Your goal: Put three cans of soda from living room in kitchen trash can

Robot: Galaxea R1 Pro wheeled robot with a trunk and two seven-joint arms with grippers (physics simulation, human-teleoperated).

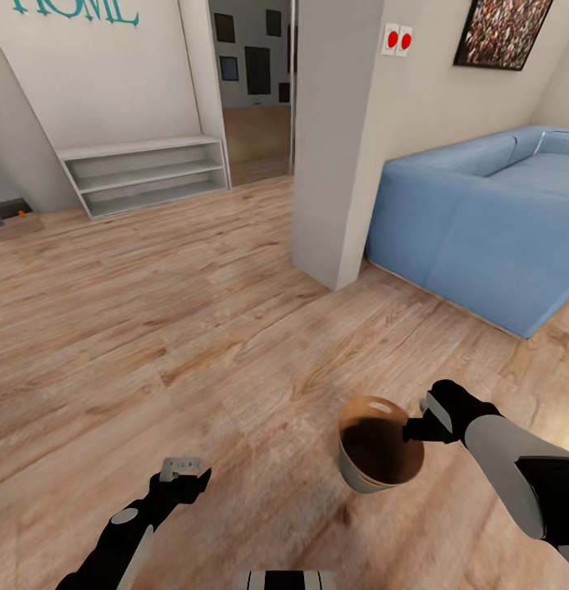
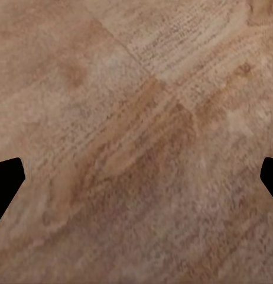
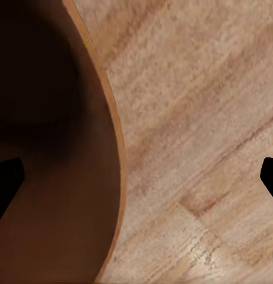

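Observation:
The tash can (image 1: pixel 360 474), grey outside and coppery brown inside, is low over the wooden floor in front of me on the right, its mouth tipped toward the camera. My right gripper (image 1: pixel 417 428) is at its right rim. In the right wrist view the rim and the brown inside of the can (image 3: pixel 48 148) lie between the widely spread fingers of that gripper (image 3: pixel 142 183), so it is open astride the wall. My left gripper (image 1: pixel 182 469) hangs open over bare floor, with nothing between its fingers (image 2: pixel 142 183). The cans of soda are out of view.
A blue sofa (image 1: pixel 481 229) fills the right side. A white pillar (image 1: pixel 334 147) stands ahead beside it. A low white shelf unit (image 1: pixel 145 172) sits against the far left wall, next to a doorway (image 1: pixel 256 90). Wooden floor (image 1: pixel 194 328) stretches wide to the left.

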